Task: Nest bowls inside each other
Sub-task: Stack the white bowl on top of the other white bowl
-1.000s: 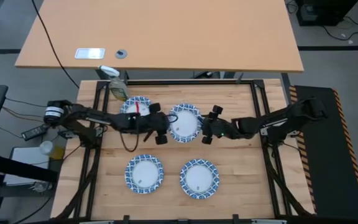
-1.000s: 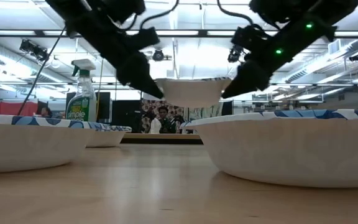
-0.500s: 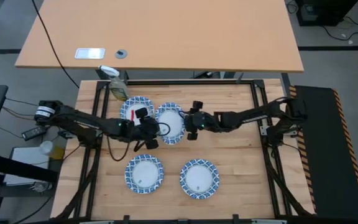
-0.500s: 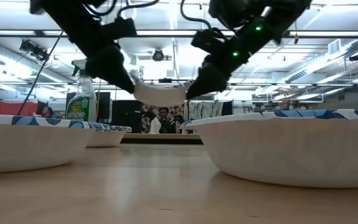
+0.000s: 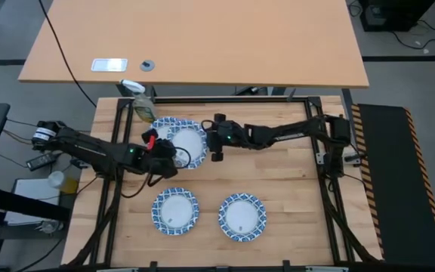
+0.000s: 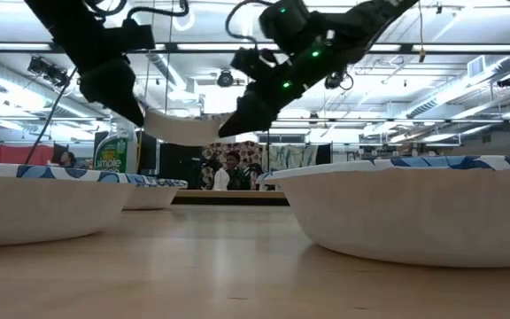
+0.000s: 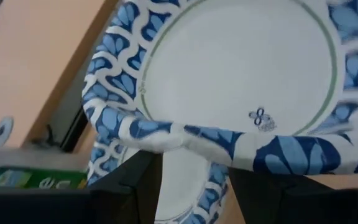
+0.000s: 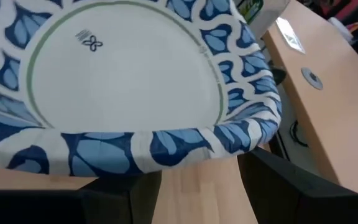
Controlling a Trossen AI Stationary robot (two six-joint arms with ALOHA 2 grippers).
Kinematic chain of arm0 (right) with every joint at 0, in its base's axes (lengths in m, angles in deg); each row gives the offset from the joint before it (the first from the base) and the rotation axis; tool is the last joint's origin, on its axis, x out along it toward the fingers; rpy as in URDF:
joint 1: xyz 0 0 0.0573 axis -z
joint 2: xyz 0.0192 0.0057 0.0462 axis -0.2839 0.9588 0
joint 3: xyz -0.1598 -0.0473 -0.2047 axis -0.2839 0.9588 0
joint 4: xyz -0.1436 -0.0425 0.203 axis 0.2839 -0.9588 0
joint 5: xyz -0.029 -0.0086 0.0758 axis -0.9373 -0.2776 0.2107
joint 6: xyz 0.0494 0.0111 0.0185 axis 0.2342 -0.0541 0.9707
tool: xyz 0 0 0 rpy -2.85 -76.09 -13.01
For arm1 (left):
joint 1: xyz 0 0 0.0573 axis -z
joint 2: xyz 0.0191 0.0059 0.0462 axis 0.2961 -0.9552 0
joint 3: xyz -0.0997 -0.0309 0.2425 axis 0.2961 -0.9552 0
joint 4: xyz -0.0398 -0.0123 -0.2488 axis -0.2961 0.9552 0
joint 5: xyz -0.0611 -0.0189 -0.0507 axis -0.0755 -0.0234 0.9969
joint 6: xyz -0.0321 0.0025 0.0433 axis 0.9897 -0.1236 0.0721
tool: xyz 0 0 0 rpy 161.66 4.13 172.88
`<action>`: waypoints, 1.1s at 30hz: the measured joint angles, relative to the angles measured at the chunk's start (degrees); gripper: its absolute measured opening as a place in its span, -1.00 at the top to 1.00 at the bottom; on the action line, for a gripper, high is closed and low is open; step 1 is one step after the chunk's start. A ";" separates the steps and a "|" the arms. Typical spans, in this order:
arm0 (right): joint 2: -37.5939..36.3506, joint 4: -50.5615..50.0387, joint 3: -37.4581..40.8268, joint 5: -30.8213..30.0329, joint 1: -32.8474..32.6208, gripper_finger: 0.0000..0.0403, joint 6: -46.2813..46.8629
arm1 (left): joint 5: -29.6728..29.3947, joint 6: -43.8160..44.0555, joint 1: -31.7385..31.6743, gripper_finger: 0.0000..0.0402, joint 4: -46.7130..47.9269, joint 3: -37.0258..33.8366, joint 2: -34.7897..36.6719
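One blue-and-white bowl (image 5: 187, 143) hangs in the air between my two grippers, above the table's far left part. It partly overlaps a second bowl (image 5: 161, 127) that sits on the table beneath it. My left gripper (image 5: 168, 154) is at its near-left rim and my right gripper (image 5: 211, 143) at its right rim. Both are open. Two more bowls (image 5: 175, 209) (image 5: 242, 217) rest on their bases near the front edge. My left gripper has its two spread fingers (image 7: 135, 186) under the bowl's near-left rim (image 7: 166, 140), against the outer wall. It comes slanting down from the table's left. The rim lies across both fingers and is dented there. The bowl is lifted clear. My right gripper has its open fingers (image 8: 104, 199) under the bowl's right rim (image 8: 135, 149), against the outer wall. It comes slanting down from the table's right. The rim runs across both fingers. In the low view the bowl (image 6: 184, 127) hangs between the two grippers, slightly tilted.
A green spray bottle (image 5: 140, 102) stands at the far left corner, close to the bowl on the table. The wooden table's right half (image 5: 293, 174) is bare but for one of the two front bowls. A black frame (image 5: 316, 128) borders the table.
Both grippers have carried the bowl between them toward the table's left edge, and both wrists have turned. The bowl has stayed lifted clear. It was beside the far-left bowl and now hangs partly over it.
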 joint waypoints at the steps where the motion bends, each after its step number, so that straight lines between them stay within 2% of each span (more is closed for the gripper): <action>1: 0.96 -0.09 -1.30 0.07 0.31 -0.08 -0.30 | -0.22 1.65 -0.10 0.10 1.34 0.14 0.04; 10: 8.27 -0.04 -9.78 6.46 4.31 -0.08 0.08 | -2.35 17.00 -0.30 0.10 14.60 0.12 -0.05; 16: 13.30 -1.94 -16.07 7.41 5.10 -0.08 0.26 | -2.13 24.94 -0.77 0.10 19.11 0.11 -0.07; 19: 15.47 -3.00 -18.83 7.24 5.37 -0.08 0.87 | -2.09 27.44 -1.88 0.10 18.67 -1.47 -0.30; 26: 19.76 -6.30 -25.61 7.68 7.83 -0.08 3.36 | -0.77 31.36 -7.66 0.10 13.74 -10.41 -0.42; 33: 24.29 -17.73 -32.86 6.67 9.34 -0.08 5.15 | -0.58 31.80 -11.44 0.10 13.60 -11.88 -0.40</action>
